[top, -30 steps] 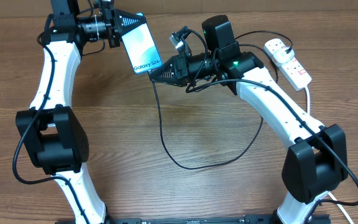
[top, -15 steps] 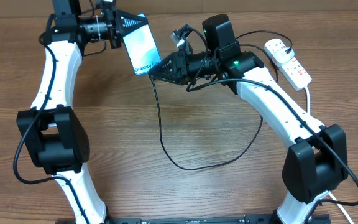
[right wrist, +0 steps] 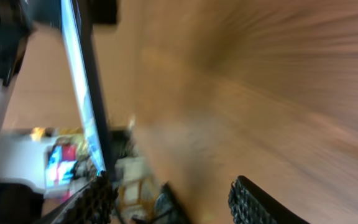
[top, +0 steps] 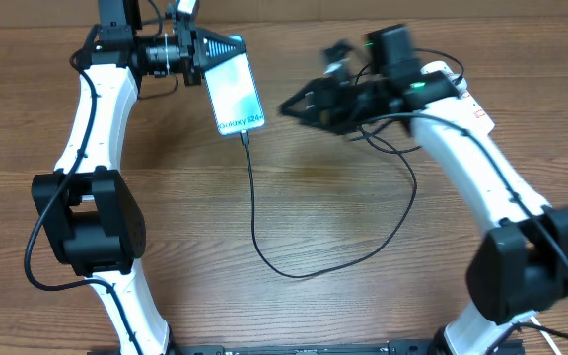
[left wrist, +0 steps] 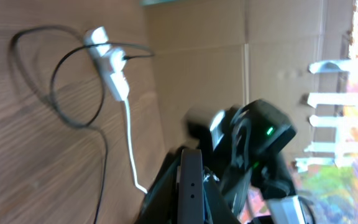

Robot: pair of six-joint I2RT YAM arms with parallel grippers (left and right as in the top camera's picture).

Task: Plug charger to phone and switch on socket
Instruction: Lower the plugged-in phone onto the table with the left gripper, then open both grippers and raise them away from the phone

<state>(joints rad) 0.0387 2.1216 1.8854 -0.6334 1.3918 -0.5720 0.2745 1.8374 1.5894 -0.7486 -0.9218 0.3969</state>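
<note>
My left end effector (top: 217, 51): clamped on the phone (top: 237, 94), far, left of centre.
My right end effector (top: 290, 106): fingers spread, empty, right of the phone, apart from it.
The charger (top: 253, 197): tip in the phone's near edge, cable looping over the surface (top: 323, 197).
The socket (left wrist: 110, 65): far right.

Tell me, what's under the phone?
Wooden table shows around the phone, but the spot right beneath it is covered. The charger runs from its lower edge.
</note>
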